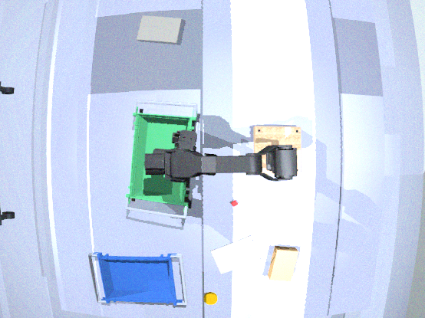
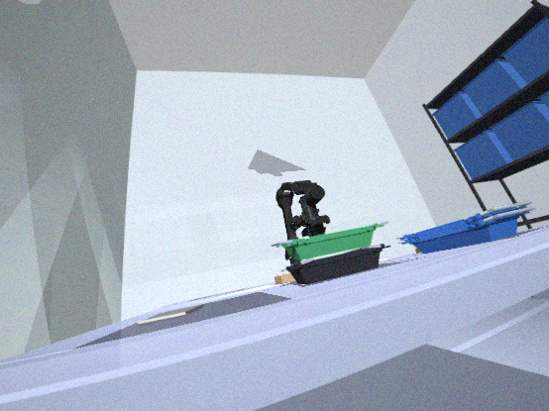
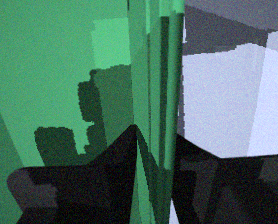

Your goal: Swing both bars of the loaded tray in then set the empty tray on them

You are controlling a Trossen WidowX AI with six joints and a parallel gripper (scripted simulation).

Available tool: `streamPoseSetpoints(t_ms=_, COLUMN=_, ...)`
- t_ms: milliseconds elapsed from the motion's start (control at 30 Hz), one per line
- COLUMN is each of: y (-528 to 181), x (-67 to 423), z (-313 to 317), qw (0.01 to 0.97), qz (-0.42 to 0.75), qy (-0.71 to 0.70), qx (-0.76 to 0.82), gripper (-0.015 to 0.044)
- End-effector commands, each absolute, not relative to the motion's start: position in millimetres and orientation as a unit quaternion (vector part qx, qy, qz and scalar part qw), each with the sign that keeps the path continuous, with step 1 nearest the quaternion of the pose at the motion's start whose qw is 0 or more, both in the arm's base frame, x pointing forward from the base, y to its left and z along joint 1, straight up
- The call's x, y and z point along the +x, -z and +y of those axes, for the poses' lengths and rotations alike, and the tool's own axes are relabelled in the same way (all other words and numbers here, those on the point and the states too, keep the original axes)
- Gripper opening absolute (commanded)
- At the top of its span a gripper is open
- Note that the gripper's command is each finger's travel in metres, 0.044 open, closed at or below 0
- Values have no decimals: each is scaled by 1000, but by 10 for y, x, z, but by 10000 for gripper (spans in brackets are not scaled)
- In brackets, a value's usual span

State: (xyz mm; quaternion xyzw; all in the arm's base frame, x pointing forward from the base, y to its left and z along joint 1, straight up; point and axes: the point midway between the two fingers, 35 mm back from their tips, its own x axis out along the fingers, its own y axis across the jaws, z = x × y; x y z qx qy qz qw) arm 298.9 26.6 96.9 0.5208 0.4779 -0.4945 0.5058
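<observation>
The green empty tray [image 1: 139,150] [image 2: 332,243] [image 3: 165,75] is directly above the black loaded tray [image 1: 188,193] [image 2: 337,266] and nearly lined up with it. Its own wire bars stick out over its ends, one of them the lower bar [image 1: 157,212]. My gripper [image 3: 146,129] is shut on the green tray's long side wall, one finger inside and one outside; the arm hides the fingers from above. In the exterior view, the green tray's underside is very close to the black tray's top; I cannot tell whether they touch. The load and most of the black tray's bars are hidden.
A blue tray [image 1: 134,301] [image 2: 466,231] with bars out stands at one side. A yellow disc [image 1: 210,298], a tan block [image 1: 283,263], a white sheet [image 1: 232,257] and a small red piece [image 1: 234,203] lie nearby. A pale plate [image 1: 159,29] lies at the other side.
</observation>
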Motion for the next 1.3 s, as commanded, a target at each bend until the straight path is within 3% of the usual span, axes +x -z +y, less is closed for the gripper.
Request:
streamPoseSetpoints(t_ms=0, y=-919, x=2965, z=269, qw=503, qz=481, qy=497, qx=519, gripper=0)
streamPoseSetpoints(t_ms=1267, y=-820, x=2917, z=274, qw=497, qz=486, qy=502, qx=515, gripper=0)
